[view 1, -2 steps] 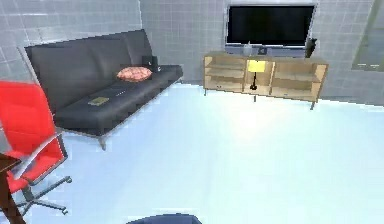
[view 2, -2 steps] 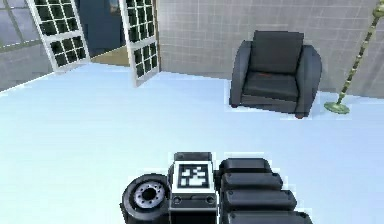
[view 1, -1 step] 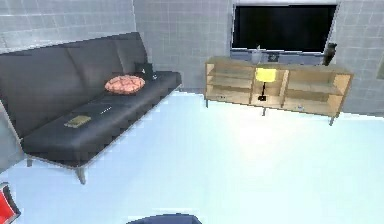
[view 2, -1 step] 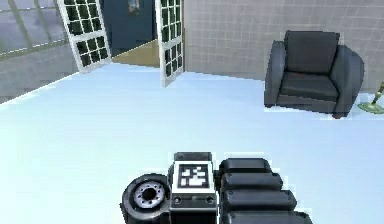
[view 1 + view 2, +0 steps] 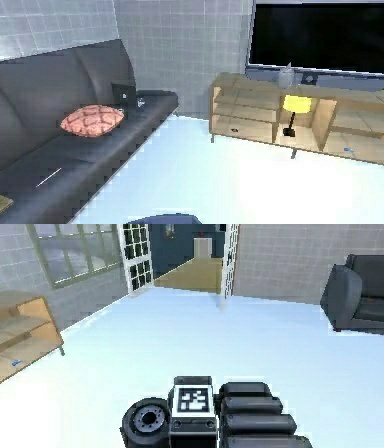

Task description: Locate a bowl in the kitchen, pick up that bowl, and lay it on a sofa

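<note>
- Sofa [image 5: 50,80] at frame left.
- Tool [image 5: 150,421], lower middle, far end unclear: cannot tell its state or load.
- Bowl: probably light, rigid, slippery; take the rim.

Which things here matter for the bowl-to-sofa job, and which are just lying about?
Job: sofa; the bowl, not in view.
Lying about: cushion, laptop, lamp, television, cabinet, armchair.

Bright even light, soft sheen on the pale floor [image 5: 250,170]
</note>
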Robot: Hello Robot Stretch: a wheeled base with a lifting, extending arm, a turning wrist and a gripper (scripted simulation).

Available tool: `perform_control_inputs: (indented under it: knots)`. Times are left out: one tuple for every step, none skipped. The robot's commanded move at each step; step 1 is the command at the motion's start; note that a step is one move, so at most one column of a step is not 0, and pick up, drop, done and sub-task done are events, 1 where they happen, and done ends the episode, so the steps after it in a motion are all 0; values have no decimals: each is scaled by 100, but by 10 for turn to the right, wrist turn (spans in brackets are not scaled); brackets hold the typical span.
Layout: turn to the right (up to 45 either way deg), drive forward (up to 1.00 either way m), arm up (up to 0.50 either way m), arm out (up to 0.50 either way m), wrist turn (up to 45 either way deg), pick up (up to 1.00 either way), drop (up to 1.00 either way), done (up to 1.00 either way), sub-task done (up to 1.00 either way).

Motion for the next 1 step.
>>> perform_control_inputs:
  knots:
    - [0,100,0,0,0,0,0,0,0]
